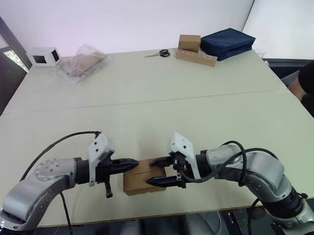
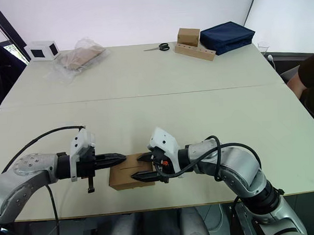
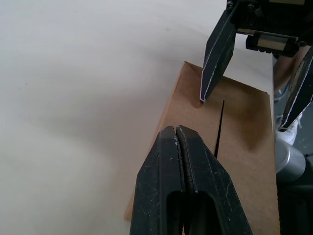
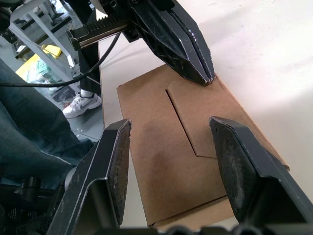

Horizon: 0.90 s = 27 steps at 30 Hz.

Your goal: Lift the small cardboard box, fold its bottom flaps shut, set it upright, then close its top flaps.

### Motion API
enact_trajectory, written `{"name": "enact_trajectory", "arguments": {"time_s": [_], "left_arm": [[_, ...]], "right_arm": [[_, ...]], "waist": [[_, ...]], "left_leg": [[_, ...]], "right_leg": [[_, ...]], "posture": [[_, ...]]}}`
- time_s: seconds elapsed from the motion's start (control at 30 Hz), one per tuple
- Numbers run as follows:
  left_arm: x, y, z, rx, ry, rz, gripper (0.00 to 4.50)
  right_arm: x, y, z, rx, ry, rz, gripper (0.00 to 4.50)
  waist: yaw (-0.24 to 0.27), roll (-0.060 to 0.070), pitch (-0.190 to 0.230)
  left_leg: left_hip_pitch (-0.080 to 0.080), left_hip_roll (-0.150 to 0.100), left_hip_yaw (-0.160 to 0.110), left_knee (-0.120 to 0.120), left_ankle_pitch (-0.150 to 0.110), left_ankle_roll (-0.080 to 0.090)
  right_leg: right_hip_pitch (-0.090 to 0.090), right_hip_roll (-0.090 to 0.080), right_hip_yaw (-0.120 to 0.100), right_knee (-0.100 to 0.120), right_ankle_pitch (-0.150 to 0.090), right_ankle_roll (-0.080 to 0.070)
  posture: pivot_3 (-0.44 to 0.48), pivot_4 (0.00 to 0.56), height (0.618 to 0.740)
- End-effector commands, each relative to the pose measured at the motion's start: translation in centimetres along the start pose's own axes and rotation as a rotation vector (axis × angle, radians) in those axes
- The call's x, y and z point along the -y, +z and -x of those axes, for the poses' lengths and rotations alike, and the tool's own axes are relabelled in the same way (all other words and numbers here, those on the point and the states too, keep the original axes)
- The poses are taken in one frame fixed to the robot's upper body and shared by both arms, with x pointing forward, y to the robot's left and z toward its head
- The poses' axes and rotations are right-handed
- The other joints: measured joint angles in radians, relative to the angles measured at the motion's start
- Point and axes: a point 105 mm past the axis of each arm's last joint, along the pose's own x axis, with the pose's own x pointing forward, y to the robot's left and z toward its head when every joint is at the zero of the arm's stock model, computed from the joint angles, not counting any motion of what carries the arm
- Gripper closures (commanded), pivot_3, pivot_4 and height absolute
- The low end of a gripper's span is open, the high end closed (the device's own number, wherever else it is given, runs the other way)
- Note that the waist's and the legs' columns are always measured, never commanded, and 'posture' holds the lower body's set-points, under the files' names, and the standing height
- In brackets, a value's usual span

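Brown corrugated carton, the small cardboard box (image 1: 144, 181), sits near the front edge of the pale table (image 1: 146, 107), between the two grippers; its upper face is closed, flaps (image 4: 205, 122) folded flat with a stepped seam running across it; left gripper (image 1: 133, 163) has its two black fingers pressed together, nothing between them, tips resting at the box's top near its left edge; right gripper (image 1: 158, 172) is partly open, one finger over the far part of the box top, the other hanging past its near side, nothing clamped; right wrist view shows the seam's notch plainly and the left gripper's closed tips touching the cardboard, plus a person's jeans and a white trainer (image 4: 80, 104) below the table edge; left wrist view shows the seam as one thin dark slit (image 3: 219, 128) and the right gripper's far finger (image 3: 215, 54) with its tip on the board; the head views add the far end of the table: white box with a dark window (image 1: 44, 56), clear plastic bag (image 1: 81, 62), scissors (image 1: 158, 54), brown box on a holed cardboard strip (image 1: 196, 56), navy folded cloth case (image 1: 228, 42); a person's arm (image 1: 301, 85) shows at the right edge.
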Motion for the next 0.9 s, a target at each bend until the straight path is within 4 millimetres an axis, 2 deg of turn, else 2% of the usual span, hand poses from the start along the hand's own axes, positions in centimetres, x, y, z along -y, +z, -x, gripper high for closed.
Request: {"name": "enact_trajectory", "arguments": {"time_s": [0.03, 0.2, 0.33, 0.5, 0.63, 0.73, 0.8, 0.9], "left_arm": [[0.5, -1.4, -0.1, -0.069, -0.019, 0.008, 4.50], [-0.1, -1.4, 0.1, -0.044, 0.019, 0.023, 4.50], [-1.1, 0.6, 0.8, 0.084, 0.084, 0.047, 4.50], [-2.5, 3.2, 3.0, 0.206, 0.179, 0.063, 4.50], [-2.8, 3.6, 5.0, 0.183, 0.252, 0.064, 4.50], [-2.6, 2.6, 6.7, 0.124, 0.291, 0.103, 4.50], [-1.5, 1.2, 7.6, 0.071, 0.278, 0.160, 4.50], [-0.4, -0.8, 8.4, -0.010, 0.272, 0.203, 4.50]], "right_arm": [[-0.3, -0.5, -0.1, -0.022, 0.011, -0.002, 1.86], [-0.2, 0.0, 0.3, 0.027, 0.006, -0.007, 1.86], [0.1, 1.7, 1.2, 0.153, -0.003, -0.014, 1.86], [0.1, 3.9, 3.5, 0.296, -0.016, 0.006, 1.86], [0.2, 4.7, 5.2, 0.340, -0.050, 0.019, 1.86], [0.5, 3.9, 6.5, 0.322, -0.090, -0.005, 1.86], [0.5, 1.7, 7.4, 0.239, -0.117, -0.044, 1.86], [0.3, -0.1, 8.3, 0.176, -0.130, -0.085, 1.86]], "waist": [[0.000, 0.000, 0.000], [0.000, 0.000, 0.000], [0.000, 0.000, 0.000], [0.000, -0.001, 0.001], [-0.002, -0.001, 0.001], [-0.002, -0.001, 0.001], [-0.002, 0.000, 0.001], [0.000, -0.001, 0.001]], "left_leg": [[0.000, 0.000, 0.000, 0.000, 0.000, 0.000], [0.000, 0.000, 0.000, 0.000, 0.000, 0.000], [0.000, 0.000, 0.000, 0.000, 0.000, 0.000], [0.000, 0.000, 0.000, 0.000, 0.000, 0.000], [-0.001, 0.000, 0.000, 0.000, 0.000, 0.000], [-0.001, 0.000, 0.000, 0.000, 0.000, 0.000], [-0.001, 0.000, 0.000, 0.000, 0.000, 0.000], [-0.001, 0.000, 0.001, -0.001, -0.001, 0.002]], "right_leg": [[0.000, 0.000, 0.000, 0.000, 0.000, 0.000], [0.000, 0.000, 0.000, 0.000, 0.000, 0.000], [0.000, 0.000, 0.000, 0.000, 0.000, 0.000], [0.000, 0.000, 0.000, 0.000, 0.000, 0.000], [0.000, 0.000, 0.000, 0.000, 0.000, 0.000], [0.000, 0.000, 0.000, 0.000, 0.000, 0.000], [0.000, 0.000, 0.000, -0.001, 0.000, 0.000], [0.000, -0.001, 0.000, -0.002, 0.000, 0.000]], "posture": [[0.000, 0.150, 0.740], [0.000, 0.150, 0.740], [0.000, 0.150, 0.740], [0.000, 0.150, 0.740], [0.000, 0.150, 0.740], [0.000, 0.150, 0.740], [0.000, 0.150, 0.740], [0.000, 0.150, 0.740]]}}
